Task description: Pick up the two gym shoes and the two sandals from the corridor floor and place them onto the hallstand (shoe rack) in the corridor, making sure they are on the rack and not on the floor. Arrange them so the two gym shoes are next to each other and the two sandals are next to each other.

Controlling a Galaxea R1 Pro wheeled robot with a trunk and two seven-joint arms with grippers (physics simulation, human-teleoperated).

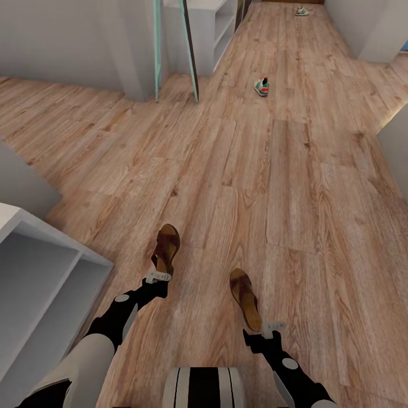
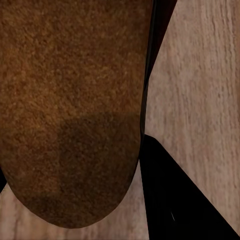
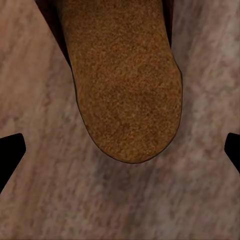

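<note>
Head view: 1 sandal lies lengthwise, 1 is held in the left gripper, toes forward.

You're in a home corridor: wood-plank floor (image 1: 294, 187), white shelving (image 1: 39, 266) at eight o'clock, shoes scattered about (sneaker (image 1: 262, 86) at twelve).

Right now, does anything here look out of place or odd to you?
Yes: shoes lie scattered on the corridor floor. One gym shoe sits alone mid-corridor, another far down the hall. Two sandals are apart, angled differently, one held in the left gripper and one on the floor by the right gripper.
</note>
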